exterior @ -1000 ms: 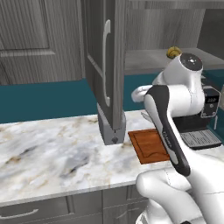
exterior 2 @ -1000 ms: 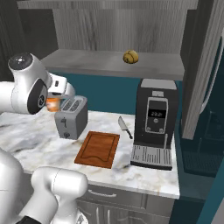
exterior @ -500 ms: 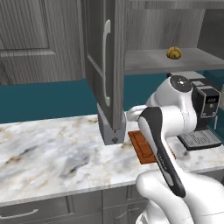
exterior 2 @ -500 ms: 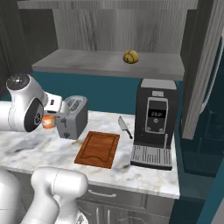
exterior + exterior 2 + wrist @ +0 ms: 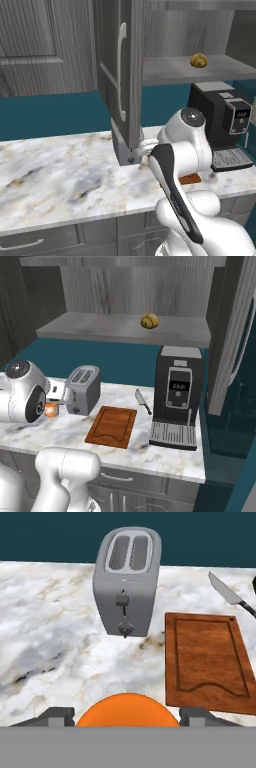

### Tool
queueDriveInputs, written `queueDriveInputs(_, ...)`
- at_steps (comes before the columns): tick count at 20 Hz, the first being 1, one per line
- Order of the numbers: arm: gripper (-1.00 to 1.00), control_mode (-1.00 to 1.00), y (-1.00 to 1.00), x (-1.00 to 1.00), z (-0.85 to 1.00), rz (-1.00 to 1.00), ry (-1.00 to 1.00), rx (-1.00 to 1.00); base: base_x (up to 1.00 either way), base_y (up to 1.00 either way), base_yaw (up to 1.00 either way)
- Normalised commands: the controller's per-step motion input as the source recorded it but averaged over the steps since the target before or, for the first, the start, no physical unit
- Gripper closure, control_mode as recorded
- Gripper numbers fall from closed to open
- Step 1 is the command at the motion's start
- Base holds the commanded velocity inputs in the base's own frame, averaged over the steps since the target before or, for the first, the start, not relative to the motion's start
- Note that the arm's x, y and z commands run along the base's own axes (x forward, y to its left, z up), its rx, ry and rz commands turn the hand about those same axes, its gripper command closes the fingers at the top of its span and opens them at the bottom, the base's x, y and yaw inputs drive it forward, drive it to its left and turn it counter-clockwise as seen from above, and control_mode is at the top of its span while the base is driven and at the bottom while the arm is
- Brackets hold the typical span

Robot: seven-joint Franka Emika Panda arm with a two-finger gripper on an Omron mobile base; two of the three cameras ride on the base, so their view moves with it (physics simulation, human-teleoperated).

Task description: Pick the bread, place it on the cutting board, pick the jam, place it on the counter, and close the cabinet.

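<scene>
Marbled white-and-grey counter (image 5: 165,453) spreads below the gripper (image 5: 127,716), which has come down from about the height of the toaster's top over the last second and now hangs low, clenched on the orange jam (image 5: 127,711); setting it down looks close. Ahead of the gripper stands a grey toaster (image 5: 127,587), with the bare cutting board (image 5: 206,661) beside it to the right. The dark cabinet (image 5: 120,80) stands open, and the bread (image 5: 149,320) sits on its shelf, well above the gripper.
</scene>
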Motion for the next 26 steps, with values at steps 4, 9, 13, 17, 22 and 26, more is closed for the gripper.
queueDriveInputs(4, 1.00, -1.00, 0.24, 0.00, -0.47, 0.00, 0.00, 0.00, 0.00, 0.00, 0.00)
queueDriveInputs(9, 1.00, -1.00, 0.24, 0.04, -0.42, 0.00, 0.00, 0.00, 0.00, 0.00, 0.00)
queueDriveInputs(13, 1.00, -1.00, 0.21, 0.18, -0.39, 0.00, 0.00, 0.00, 0.00, 0.00, 0.00)
queueDriveInputs(17, 1.00, -1.00, 0.19, 0.32, -0.39, 0.00, 0.00, 0.00, 0.00, 0.00, 0.00)
queueDriveInputs(22, 1.00, -1.00, 0.20, 0.37, -0.41, 0.00, 0.00, 0.00, 0.00, 0.00, 0.00)
queueDriveInputs(26, 1.00, -1.00, 0.16, 0.32, -0.38, 0.00, 0.00, 0.00, 0.00, 0.00, 0.00)
